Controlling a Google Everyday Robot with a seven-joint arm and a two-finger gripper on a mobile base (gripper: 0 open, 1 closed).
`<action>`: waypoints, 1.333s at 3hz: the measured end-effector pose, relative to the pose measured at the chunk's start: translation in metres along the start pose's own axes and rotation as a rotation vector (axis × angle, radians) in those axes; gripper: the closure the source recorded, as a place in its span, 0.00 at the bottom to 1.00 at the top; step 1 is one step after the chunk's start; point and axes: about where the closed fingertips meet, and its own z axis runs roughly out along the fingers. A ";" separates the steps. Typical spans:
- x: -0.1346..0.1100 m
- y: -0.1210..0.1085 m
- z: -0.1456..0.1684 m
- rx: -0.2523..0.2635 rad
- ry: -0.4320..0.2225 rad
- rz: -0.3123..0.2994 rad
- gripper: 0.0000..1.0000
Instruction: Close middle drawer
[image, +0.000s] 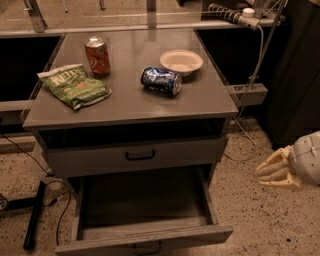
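Observation:
The middle drawer (145, 239) is pulled far out at the bottom of the camera view. It is a wide grey wood-grain box, and its inside (145, 200) is bare. Its small black handle (147, 247) shows at the lower edge. Above it, the uppermost drawer (135, 156) with a black bar handle sits nearly flush. The lowest drawer is out of view. My gripper (274, 172), cream-coloured, hangs low at the right edge. It is to the right of the cabinet, about level with the open drawer and apart from it.
On the cabinet top (210, 100) lie a green chip bag (75, 85), an upright red can (97, 56), a blue can on its side (161, 81) and a white bowl (181, 61). A black bar (35, 215) and cables lie on the speckled floor at the left. A power strip (250, 92) hangs at the right.

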 end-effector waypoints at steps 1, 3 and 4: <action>-0.016 0.018 -0.008 -0.049 -0.099 -0.103 1.00; -0.022 0.022 0.000 -0.056 -0.081 -0.124 1.00; -0.018 0.035 0.048 -0.079 -0.092 -0.091 1.00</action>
